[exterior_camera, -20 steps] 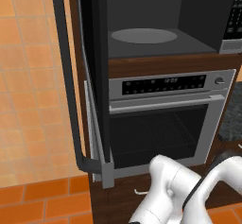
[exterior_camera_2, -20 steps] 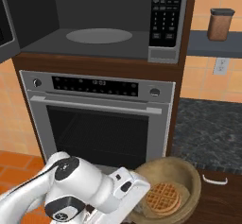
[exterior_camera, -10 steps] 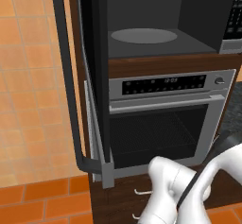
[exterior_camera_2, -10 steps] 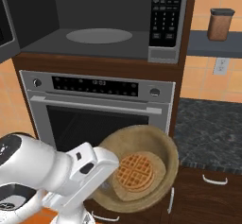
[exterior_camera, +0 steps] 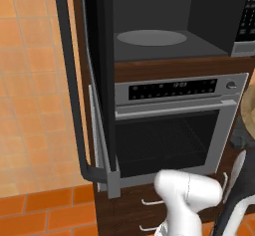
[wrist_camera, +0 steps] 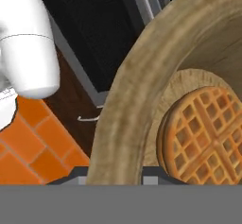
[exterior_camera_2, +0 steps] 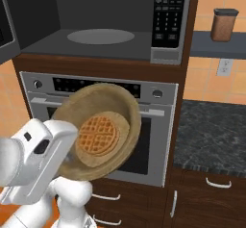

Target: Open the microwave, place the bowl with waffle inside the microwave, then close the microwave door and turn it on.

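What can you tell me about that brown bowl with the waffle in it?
The bowl is round, tan-brown and speckled, like wood, with a thick rim. It is lifted off any surface and tilted steeply, its opening facing the right base camera. A golden waffle lies against its inner bottom. The gripper holds it by the rim, at its lower left in the right base view. It hangs before the silver oven, below the open microwave.

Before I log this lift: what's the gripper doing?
Gripper: shut on the bowl rim, waffle inside.
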Controlling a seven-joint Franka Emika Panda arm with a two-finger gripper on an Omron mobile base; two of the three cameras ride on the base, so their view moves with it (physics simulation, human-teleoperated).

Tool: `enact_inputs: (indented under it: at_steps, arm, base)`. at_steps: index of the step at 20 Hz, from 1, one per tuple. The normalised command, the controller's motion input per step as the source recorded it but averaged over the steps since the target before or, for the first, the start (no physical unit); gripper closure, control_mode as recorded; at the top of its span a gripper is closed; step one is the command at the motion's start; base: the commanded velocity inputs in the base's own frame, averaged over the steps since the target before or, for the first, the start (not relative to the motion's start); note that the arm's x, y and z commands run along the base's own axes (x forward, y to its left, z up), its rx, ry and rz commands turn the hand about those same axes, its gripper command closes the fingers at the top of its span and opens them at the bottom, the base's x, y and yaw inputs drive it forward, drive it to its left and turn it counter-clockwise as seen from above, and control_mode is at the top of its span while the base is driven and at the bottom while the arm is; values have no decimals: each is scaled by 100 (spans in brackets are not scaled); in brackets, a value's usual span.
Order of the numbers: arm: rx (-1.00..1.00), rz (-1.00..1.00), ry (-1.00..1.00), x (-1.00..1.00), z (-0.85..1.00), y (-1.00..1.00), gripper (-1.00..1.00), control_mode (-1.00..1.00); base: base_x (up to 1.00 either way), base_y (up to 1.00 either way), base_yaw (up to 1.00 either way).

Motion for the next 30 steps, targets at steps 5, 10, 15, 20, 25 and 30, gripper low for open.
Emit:
enact_inputs:
  at_steps: [5,10,15,20,25,30]
  arm:
    - [-25,54,-10,-5,48,45,100,-100]
    - [-38,56,9,0,56,38,100,-100]
    - [-22,22,11,20,56,15,100,-100]
    - [-2,1,1,46,38,23,100,-100]
    - [1,0,-2,31,45,28,100,-100]
    - [12,0,-16,45,40,6,100,-100]
  base:
    - [0,0,0]
    - [0,0,0]
    - [0,0,0]
    - [0,0,0]
    - [0,0,0]
    - [0,0,0]
